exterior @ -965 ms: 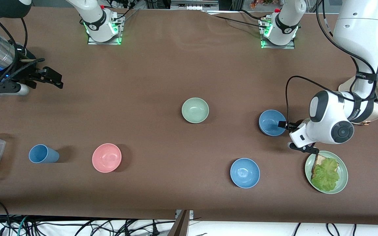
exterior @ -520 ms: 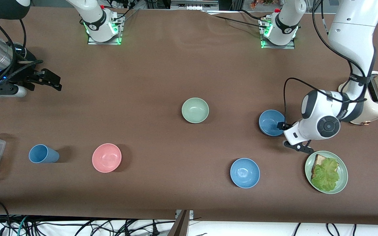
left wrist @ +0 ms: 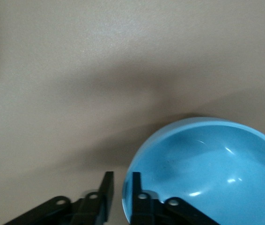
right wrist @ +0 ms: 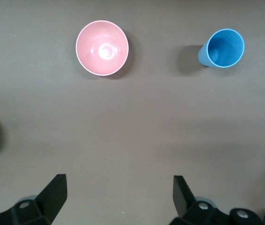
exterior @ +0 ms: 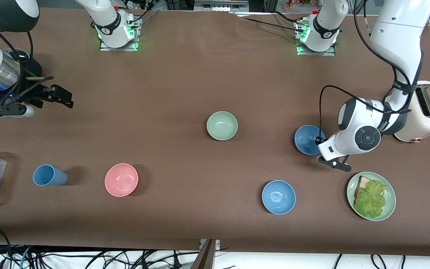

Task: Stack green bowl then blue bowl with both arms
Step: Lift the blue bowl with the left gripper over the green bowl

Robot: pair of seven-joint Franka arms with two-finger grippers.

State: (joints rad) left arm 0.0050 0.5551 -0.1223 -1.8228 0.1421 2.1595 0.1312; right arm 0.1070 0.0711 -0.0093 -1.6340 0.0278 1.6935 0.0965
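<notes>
The left gripper pinches the rim of the blue bowl, toward the left arm's end of the table. The green bowl sits mid-table. The right gripper hangs spread wide over the right arm's end.

Bare desk lies between the green bowl and blue bowl. Nearer the camera, a glossy bowl and plate flank the left gripper.

Left end effector nearly closed — right end effector spread.
</notes>
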